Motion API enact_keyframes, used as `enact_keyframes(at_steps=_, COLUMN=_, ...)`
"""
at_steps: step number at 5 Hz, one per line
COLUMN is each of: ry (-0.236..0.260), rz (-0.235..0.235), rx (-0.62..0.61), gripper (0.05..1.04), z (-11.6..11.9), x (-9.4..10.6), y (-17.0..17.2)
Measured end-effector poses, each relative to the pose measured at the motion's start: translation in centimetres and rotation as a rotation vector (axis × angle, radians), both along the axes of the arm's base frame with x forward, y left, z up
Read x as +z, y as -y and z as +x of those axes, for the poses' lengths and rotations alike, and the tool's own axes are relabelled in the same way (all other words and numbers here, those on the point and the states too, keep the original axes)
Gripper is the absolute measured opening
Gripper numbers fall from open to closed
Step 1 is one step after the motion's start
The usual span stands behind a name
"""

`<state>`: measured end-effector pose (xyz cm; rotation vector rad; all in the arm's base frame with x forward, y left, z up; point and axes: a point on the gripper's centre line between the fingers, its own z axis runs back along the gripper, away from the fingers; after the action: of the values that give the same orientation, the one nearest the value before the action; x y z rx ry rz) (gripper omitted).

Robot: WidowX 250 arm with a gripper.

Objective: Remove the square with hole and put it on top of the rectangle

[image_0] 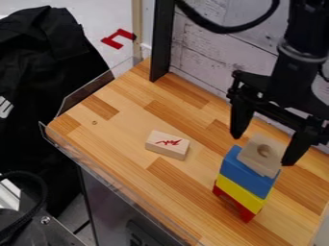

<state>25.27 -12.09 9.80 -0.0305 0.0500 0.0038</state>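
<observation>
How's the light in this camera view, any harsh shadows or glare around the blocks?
Camera view: soft light, no hard-edged shadows on the striped wooden tabletop; the pale wooden rectangular block with red marking is brighter on top than on its sides; the hole in the pale wooden square looks shaded; thin glints along the clear plastic edging.

Sq. blk. (pixel 256 165) atop stack (pixel 243 190), rect. blk. (pixel 168 145) L

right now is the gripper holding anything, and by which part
Nothing looks held: the gripper is open, its fingers spread about the square with hole, which rests on the blue block.
</observation>
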Motion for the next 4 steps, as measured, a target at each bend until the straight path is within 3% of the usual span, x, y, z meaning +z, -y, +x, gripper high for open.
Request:
enact_keyframes(at_steps=2, ry=0.005, rz=-0.008, rx=0.001, gripper=0.997, z=0.1, x=0.0, y=0.2)
enact_keyframes(at_steps=4, ry=-0.032, rz=0.002, rx=-0.001, gripper=0.997, z=0.0, x=-1.0, y=0.3)
